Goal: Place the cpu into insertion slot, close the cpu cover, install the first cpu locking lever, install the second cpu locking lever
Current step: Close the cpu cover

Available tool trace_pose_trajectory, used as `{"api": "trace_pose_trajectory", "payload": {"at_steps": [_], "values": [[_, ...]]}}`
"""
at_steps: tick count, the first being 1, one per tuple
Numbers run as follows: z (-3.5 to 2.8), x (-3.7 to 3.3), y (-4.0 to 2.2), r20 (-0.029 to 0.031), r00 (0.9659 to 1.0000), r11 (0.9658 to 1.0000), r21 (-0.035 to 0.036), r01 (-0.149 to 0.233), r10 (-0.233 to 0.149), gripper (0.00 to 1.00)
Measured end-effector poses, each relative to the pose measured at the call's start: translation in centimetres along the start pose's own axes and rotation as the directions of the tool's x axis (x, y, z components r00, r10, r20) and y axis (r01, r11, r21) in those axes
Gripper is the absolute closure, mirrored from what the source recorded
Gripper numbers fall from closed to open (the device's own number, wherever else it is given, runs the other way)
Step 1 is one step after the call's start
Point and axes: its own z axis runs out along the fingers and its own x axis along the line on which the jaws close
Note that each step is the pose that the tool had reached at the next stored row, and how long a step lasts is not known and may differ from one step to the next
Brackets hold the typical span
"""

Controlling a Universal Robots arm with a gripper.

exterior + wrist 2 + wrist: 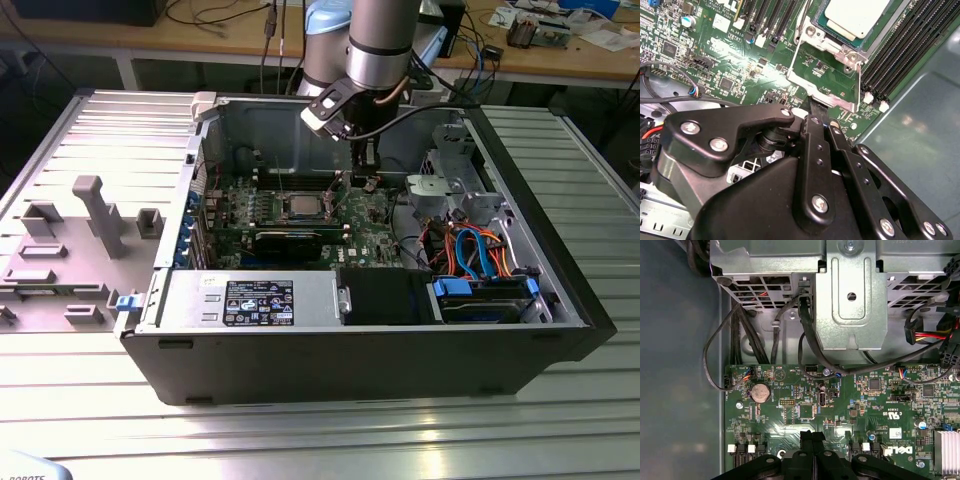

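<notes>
Evidently, the cpu cover is being addressed by a closed gripper, with the cpu already lying in the insertion slot.

The cover-closing step is judged to be in hand. In the second wrist view the cover is lying flipped open over the green board beside the socket. Its free lip is being touched by the fingers, which are being held pressed together; whether the lip is being pinched cannot be told. The step is judged to be calling for the frame to be swung about its socket-side edge, over the chip. Room is being limited by the memory slots just beside the socket and the case wall beyond. In the exterior view the drive cage is standing near, on the exterior view's right of the gripper.
</notes>
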Motion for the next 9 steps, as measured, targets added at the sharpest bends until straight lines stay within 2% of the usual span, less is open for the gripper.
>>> {"api": "trace_pose_trajectory", "payload": {"at_steps": [9], "values": [[0.06,0.0,-0.3,0.0001,1.0,1.0,0.0,0.0,0.0,0.89]]}}
